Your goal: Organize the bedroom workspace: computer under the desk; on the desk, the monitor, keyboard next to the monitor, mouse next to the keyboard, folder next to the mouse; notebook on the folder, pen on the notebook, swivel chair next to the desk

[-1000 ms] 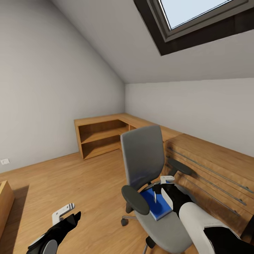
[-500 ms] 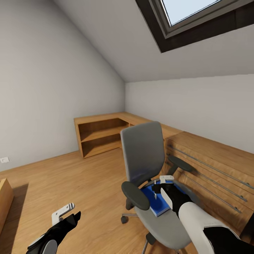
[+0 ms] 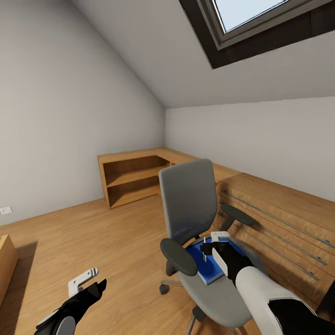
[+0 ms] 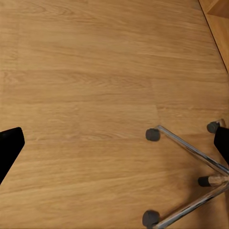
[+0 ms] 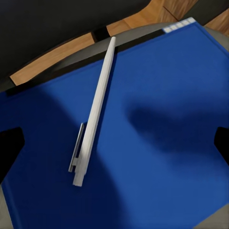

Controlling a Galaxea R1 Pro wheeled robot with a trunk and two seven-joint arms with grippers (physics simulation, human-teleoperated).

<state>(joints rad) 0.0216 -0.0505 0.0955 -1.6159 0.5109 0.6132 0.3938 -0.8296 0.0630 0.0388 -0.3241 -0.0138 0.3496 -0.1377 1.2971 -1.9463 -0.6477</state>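
Right gripper (image 3: 210,243) hovers spread apart just above the folder (image 3: 208,265), grasping nothing; black fingertips (image 5: 10,143) flank the pen (image 5: 94,113), which lies flat on the blue cover. Left gripper (image 3: 88,282) spread, unloaded, low over the wood floor (image 4: 86,86). Folder rests on the swivel chair (image 3: 188,204) seat. Low wood shelving (image 3: 132,174) along the grey wall, skylight (image 3: 251,18) overhead. Versus 0.5 s ago: scene unchanged, right gripper nearly in place.
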